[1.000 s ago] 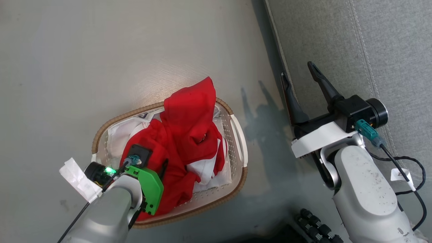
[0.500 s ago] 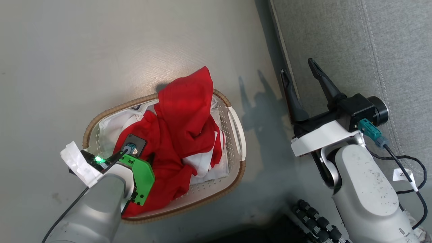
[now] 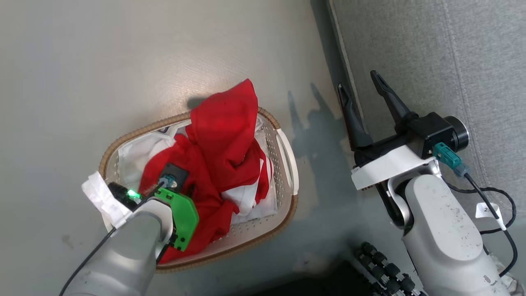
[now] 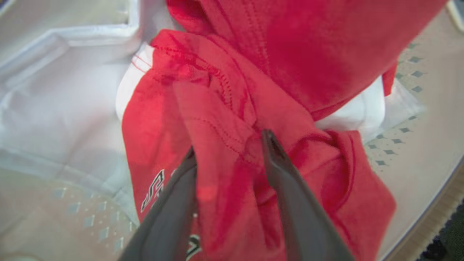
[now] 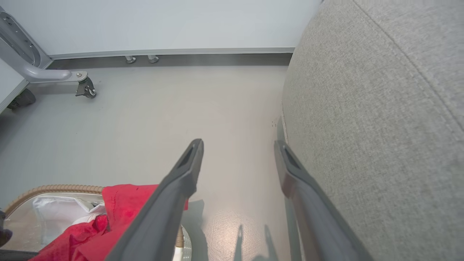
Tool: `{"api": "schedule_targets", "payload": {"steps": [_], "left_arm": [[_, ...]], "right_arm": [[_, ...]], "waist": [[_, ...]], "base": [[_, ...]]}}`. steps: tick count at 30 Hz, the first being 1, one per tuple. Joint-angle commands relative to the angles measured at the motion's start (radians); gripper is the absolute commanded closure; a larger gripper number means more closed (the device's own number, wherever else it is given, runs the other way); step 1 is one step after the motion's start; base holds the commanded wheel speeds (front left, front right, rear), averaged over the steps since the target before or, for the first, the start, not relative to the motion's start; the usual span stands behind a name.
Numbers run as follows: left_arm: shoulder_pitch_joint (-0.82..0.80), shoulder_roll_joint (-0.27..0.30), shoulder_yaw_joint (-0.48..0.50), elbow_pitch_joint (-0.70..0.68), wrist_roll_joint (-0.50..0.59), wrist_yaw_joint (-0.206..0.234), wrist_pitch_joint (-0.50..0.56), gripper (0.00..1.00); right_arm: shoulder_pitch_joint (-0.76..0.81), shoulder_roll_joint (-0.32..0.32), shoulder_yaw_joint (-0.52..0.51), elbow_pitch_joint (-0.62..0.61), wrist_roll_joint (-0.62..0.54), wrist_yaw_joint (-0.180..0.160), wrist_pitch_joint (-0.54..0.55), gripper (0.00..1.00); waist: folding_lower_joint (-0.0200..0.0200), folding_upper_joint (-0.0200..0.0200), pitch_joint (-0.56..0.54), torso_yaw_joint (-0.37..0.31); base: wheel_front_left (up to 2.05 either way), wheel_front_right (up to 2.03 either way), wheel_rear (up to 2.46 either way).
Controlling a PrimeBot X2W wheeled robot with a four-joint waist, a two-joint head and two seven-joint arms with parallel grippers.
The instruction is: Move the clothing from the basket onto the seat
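Note:
The red clothing (image 3: 224,139) lies heaped in the oval cream basket (image 3: 283,164), one fold draped over the far rim. My left gripper (image 4: 228,145) is down in the heap, partly closed and closing, its two fingers straddling a raised fold of the red cloth (image 4: 290,65); black-and-white lettering (image 4: 152,192) shows beside the left finger. My right gripper (image 3: 356,80) hangs open and holds nothing, above the floor at the edge of the grey seat (image 3: 431,53). In the right wrist view its fingers (image 5: 188,170) point across the floor, with the seat (image 5: 362,108) to their right.
White clothing shows at the basket's upper left. The basket stands on the pale floor (image 3: 123,61), left of the seat. A caster and metal leg (image 5: 83,85) stand by the far wall. Dark cable links (image 3: 382,267) lie near my base.
The head camera has shifted slightly. My left wrist has moved a little over the basket, staying in the red cloth. The right gripper holds the same pose.

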Motion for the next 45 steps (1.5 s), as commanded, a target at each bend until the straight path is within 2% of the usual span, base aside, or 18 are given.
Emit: {"api": "schedule_targets", "payload": {"steps": [1,8,14,23,31,39,45], "left_arm": [[0.01,0.015,-0.002,-0.012,-0.017,-0.002,-0.018,1.0],[0.049,0.035,-0.03,-0.069,-0.08,-0.002,-0.083,1.0],[0.08,0.046,0.002,-0.139,-0.126,-0.003,-0.113,1.0],[0.175,0.072,0.172,-0.361,-0.021,0.003,-0.111,1.0],[0.263,0.037,0.337,-0.558,0.068,0.002,-0.11,1.0],[0.268,-0.003,0.414,-0.706,0.121,-0.002,-0.11,1.0],[0.214,-0.029,0.43,-0.814,0.144,-0.002,-0.11,1.0]], "right_arm": [[-0.011,-0.002,0.0,0.006,0.005,-0.001,-0.005,0.0],[0.009,-0.003,0.001,0.047,0.01,-0.001,-0.005,0.0],[0.05,-0.003,-0.004,0.086,0.021,-0.001,-0.005,0.0],[0.131,-0.003,-0.031,0.117,0.011,-0.001,-0.005,0.0],[0.214,-0.003,-0.038,0.121,0.01,-0.001,-0.005,0.0],[0.279,-0.003,-0.031,0.132,0.029,-0.001,-0.005,0.0],[0.309,-0.003,-0.005,0.117,0.011,-0.001,-0.005,0.0]], "waist": [[-0.0001,0.0,-0.034,0.004],[-0.0001,0.0,-0.168,0.031],[-0.0001,0.0,-0.313,0.083],[-0.0001,0.0,-0.495,0.15],[-0.0001,0.0,-0.62,0.176],[-0.0001,0.0,-0.707,0.179],[-0.0001,0.0,-0.747,0.184]], "base": [[0.0,0.0,0.0],[0.0,0.0,0.0],[0.0,0.0,0.0],[0.0,0.0,0.0],[0.0,0.0,0.0],[0.0,0.0,0.0],[0.0,0.0,0.0]]}}
